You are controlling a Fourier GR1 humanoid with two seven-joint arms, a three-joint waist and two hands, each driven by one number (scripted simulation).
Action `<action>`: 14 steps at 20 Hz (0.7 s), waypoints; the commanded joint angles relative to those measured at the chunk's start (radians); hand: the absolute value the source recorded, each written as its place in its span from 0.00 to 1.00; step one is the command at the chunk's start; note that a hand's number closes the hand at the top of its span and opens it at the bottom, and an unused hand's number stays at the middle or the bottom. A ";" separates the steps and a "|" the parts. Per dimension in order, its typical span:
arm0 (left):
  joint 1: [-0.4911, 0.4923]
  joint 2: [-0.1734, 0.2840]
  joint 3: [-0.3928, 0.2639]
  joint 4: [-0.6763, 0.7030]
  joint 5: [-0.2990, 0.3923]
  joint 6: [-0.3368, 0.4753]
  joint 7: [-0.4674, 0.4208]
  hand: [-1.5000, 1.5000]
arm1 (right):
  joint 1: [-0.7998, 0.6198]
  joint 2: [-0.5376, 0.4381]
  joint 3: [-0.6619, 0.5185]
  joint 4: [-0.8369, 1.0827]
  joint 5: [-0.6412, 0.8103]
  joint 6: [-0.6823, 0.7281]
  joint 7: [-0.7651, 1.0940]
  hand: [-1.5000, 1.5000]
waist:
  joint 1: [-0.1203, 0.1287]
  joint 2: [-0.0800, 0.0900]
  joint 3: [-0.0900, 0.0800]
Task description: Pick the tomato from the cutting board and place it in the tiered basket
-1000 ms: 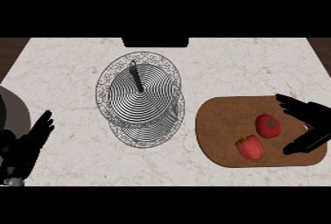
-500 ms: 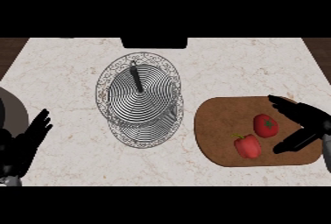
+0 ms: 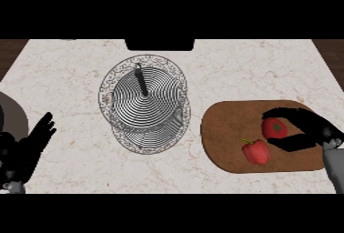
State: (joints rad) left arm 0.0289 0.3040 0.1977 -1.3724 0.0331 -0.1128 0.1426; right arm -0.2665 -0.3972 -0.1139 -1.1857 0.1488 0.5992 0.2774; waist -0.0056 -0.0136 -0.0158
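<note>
A red tomato [image 3: 275,128] with a green stem spot lies on the brown cutting board [image 3: 225,136] at the right. My right hand [image 3: 310,128] comes in from the right edge and curls its fingers and thumb round the tomato. A red bell pepper [image 3: 256,151] lies on the board just below and left of the tomato. The wire tiered basket [image 3: 144,107] stands in the middle of the counter, left of the board. My left hand [image 3: 28,148] rests open at the lower left edge, fingers up.
A dark block [image 3: 160,44] sits at the counter's back edge, behind the basket. Marble counter top stretches between the basket and my left hand.
My right hand has moved left over the board and closed its fingers and thumb round the tomato. The left hand has barely shifted.
</note>
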 commanded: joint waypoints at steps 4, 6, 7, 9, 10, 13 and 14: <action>0.051 -0.004 0.001 -0.042 0.002 -0.026 0.006 0.50 | 0.035 0.090 0.004 -0.012 0.040 -0.114 -0.103 1.00 | 0.011 0.013 0.016; 0.059 -0.033 0.001 -0.032 -0.012 0.000 -0.018 0.50 | 0.039 0.089 -0.033 -0.051 0.006 -0.118 -0.067 1.00 | 0.008 0.012 0.016; -0.032 -0.018 0.001 0.040 -0.015 -0.014 0.015 0.50 | -0.042 0.057 -0.042 0.033 0.023 -0.100 -0.082 1.00 | 0.008 0.014 0.016; -0.012 -0.022 0.013 0.024 -0.014 -0.018 0.002 0.50 | 0.016 0.065 -0.065 -0.050 0.011 -0.129 -0.035 1.00 | 0.006 0.013 0.016; 0.017 -0.040 0.000 -0.009 -0.039 0.012 -0.004 0.50 | 0.078 0.029 -0.088 -0.088 0.004 -0.113 -0.058 1.00 | 0.005 0.013 0.016; 0.018 -0.011 0.006 -0.013 -0.017 -0.017 0.011 0.50 | -0.029 0.242 0.135 -0.242 0.219 -0.358 0.144 1.00 | 0.031 -0.002 0.008; 0.004 -0.021 -0.011 -0.008 -0.025 -0.019 0.003 0.50 | -0.059 0.257 0.184 -0.234 0.268 -0.366 0.151 1.00 | 0.061 -0.001 0.001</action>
State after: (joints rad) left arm 0.0391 0.2841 0.2010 -1.3871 0.0148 -0.1226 0.1425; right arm -0.2688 -0.2573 -0.0777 -1.3405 0.2649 0.3652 0.3241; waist 0.0146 -0.0117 -0.0074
